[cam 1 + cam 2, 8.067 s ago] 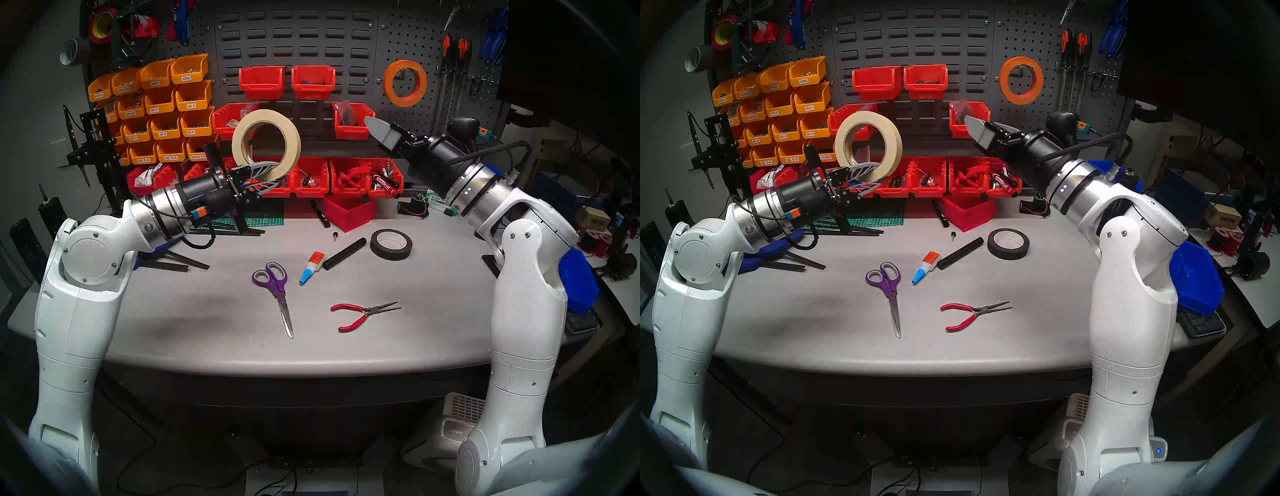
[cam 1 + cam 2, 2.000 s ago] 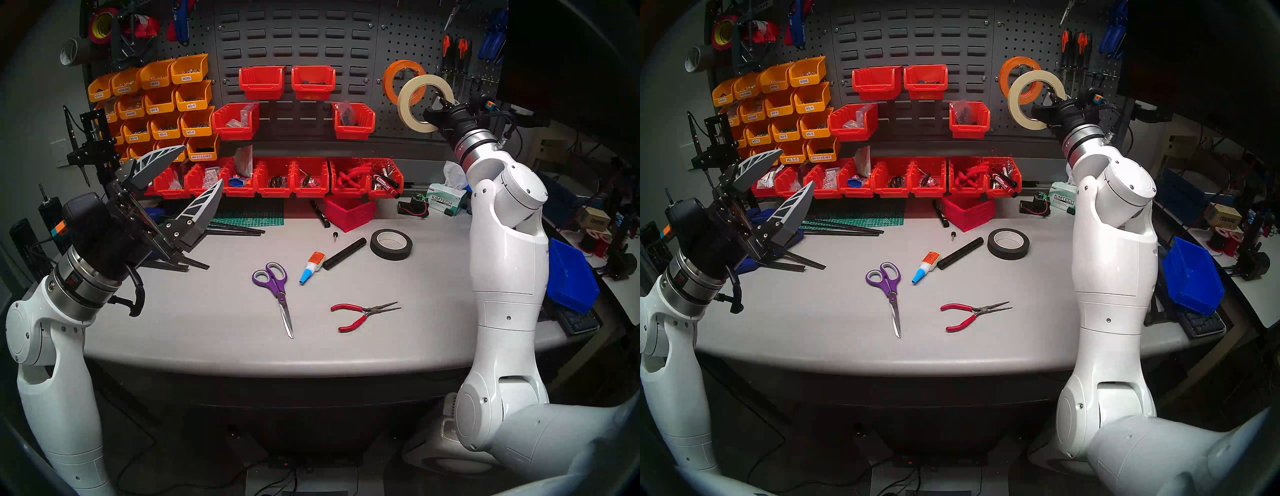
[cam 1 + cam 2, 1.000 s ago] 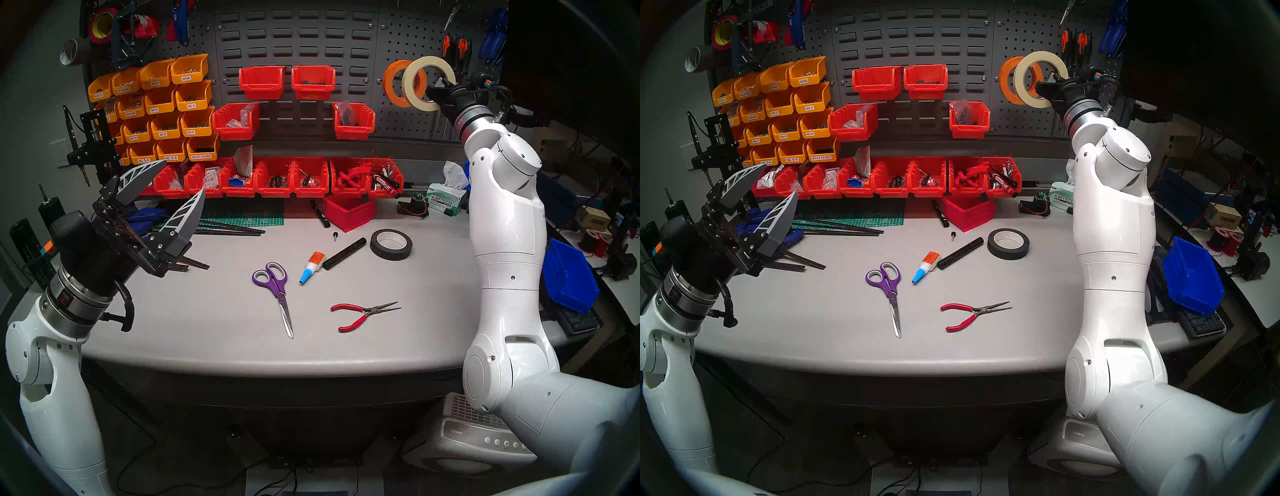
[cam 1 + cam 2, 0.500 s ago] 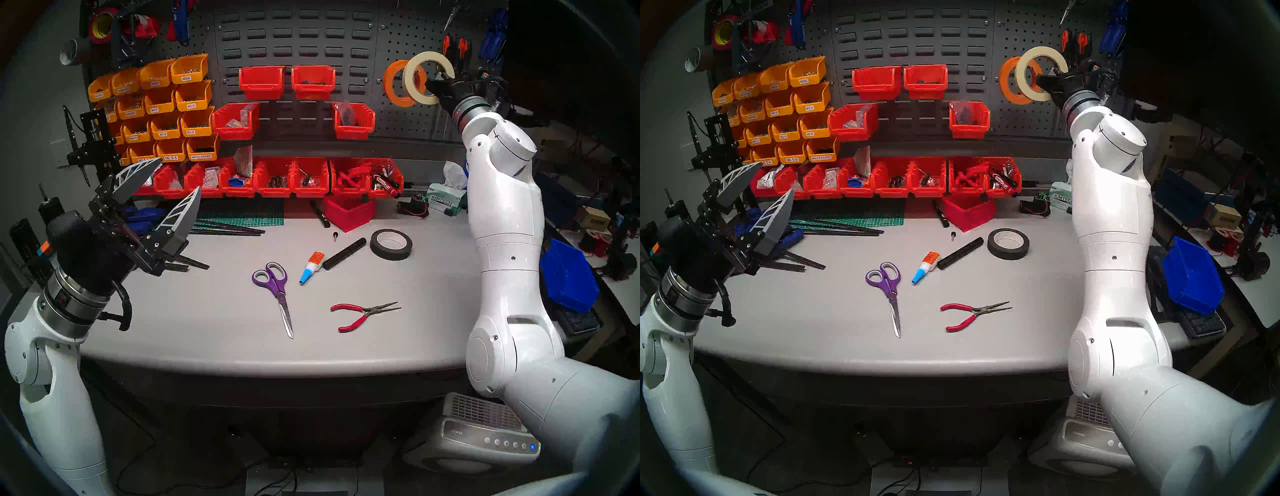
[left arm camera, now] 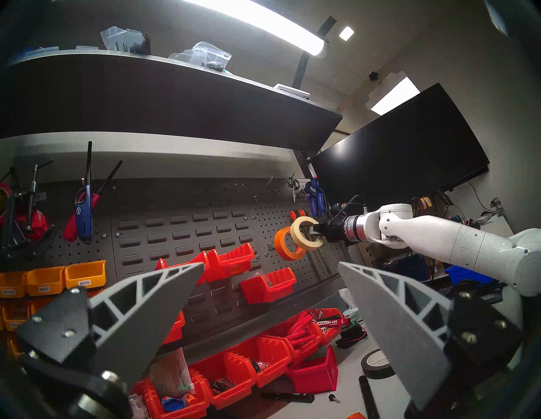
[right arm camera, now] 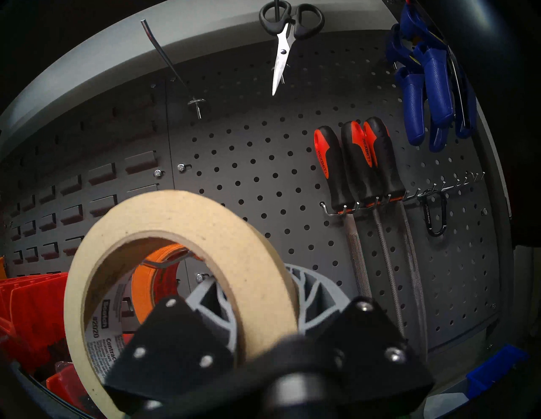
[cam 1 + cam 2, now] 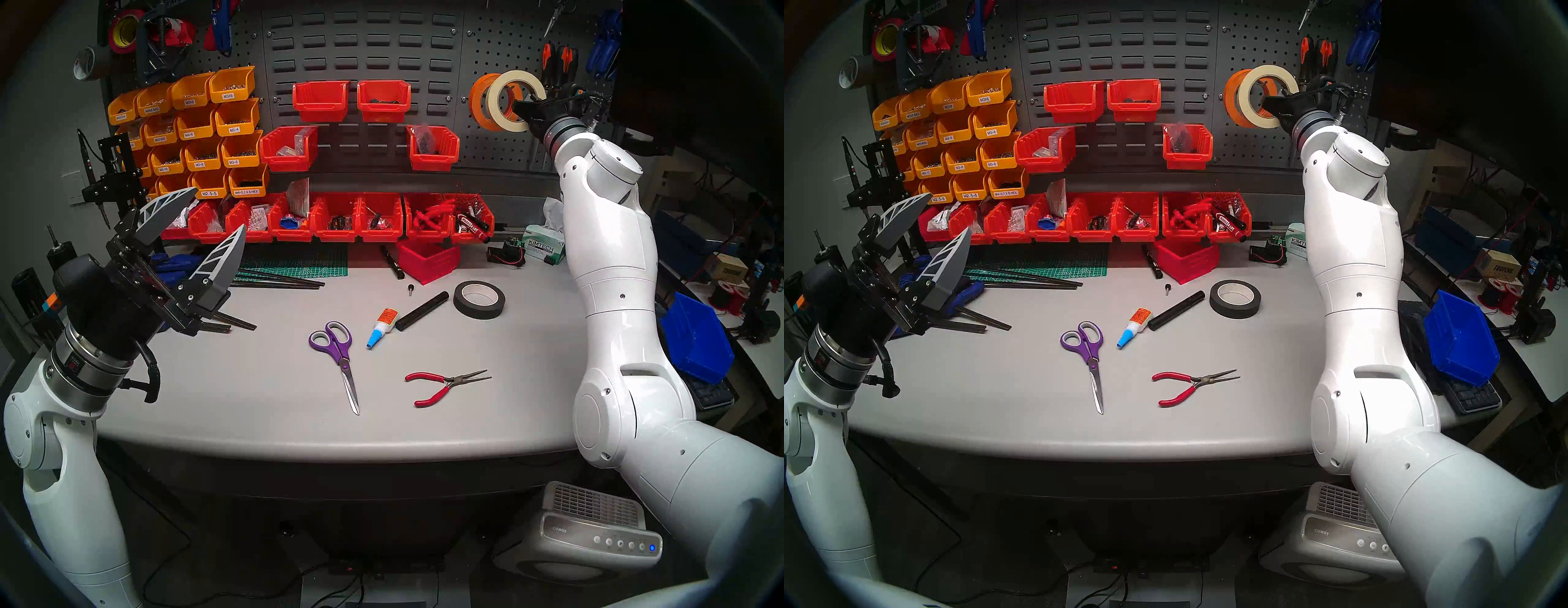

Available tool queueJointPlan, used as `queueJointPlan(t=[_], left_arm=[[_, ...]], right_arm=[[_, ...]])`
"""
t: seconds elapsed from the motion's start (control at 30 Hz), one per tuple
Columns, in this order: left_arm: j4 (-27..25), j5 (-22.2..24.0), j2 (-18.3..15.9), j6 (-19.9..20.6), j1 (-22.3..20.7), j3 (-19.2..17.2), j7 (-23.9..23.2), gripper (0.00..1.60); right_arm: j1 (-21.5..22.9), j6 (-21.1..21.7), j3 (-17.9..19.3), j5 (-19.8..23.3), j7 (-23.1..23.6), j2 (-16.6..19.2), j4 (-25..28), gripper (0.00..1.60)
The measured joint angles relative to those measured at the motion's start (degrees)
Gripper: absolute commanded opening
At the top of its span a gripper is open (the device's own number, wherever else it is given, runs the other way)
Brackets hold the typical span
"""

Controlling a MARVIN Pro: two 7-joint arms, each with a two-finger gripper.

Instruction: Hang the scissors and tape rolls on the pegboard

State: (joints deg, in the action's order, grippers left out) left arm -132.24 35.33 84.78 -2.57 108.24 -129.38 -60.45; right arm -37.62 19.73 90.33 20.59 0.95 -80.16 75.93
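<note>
Right end effector is gripping one papery cream tape ring before one orange ring at the pegboard's two o'clock; left end effector is gaping wide.

Grey rounded workbench, pretty cluttered. Dead centre: purple-handled scissors lying flat, blades pointing to 6 o'clock. At their 3 o'clock, well apart, red-handled needle-nose pliers. Small glue bottle at 1 o'clock from the scissors, touching or just beside a black cylinder. Black tape roll flat at 2 o'clock. Further back: loose red bin, green cutting mat, Kimtech tissue box.
</note>
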Motion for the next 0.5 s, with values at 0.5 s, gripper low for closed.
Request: queueJointPlan(t=[0.5], left_arm=[[0.0,0.0,0.0,-0.3,-0.1,-1.0,-0.4,1.60]], right_arm=[[4.4,0.1,-1.2,0.0,-1.1,-0.7,-4.0,0.00]])
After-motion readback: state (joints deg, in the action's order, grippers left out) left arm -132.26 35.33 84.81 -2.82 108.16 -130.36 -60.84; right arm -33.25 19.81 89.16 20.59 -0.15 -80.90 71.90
